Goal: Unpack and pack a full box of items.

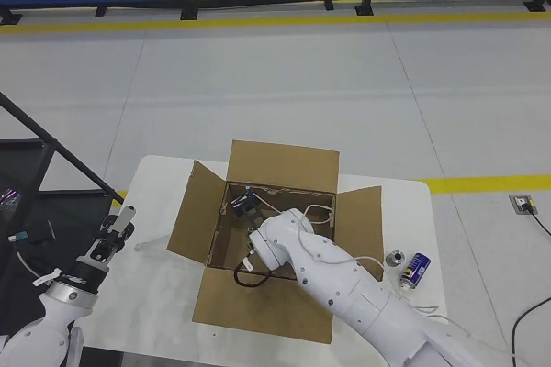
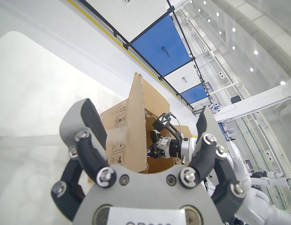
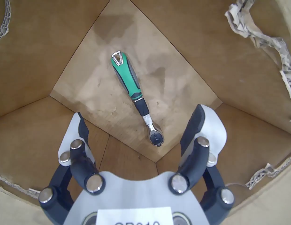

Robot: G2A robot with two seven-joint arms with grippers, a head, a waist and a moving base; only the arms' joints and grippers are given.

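Right gripper (image 3: 139, 115) hanging inside box (image 3: 183, 12), jaws spread, holding nothing. We are noting ratchet (image 3: 129, 83) lying flat on box floor below, head end toward jaws, long axis running away from them. Left gripper (image 2: 147, 108), also released, hovering left of box, farther off.

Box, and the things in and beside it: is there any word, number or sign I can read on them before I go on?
Box: small framed handling signs on the outer wall, one apparently a pair of up arrows; no words legible.
Wrench, on the floor of the box: no print to read.
Can, on the table beside the box: its print is too small to read.
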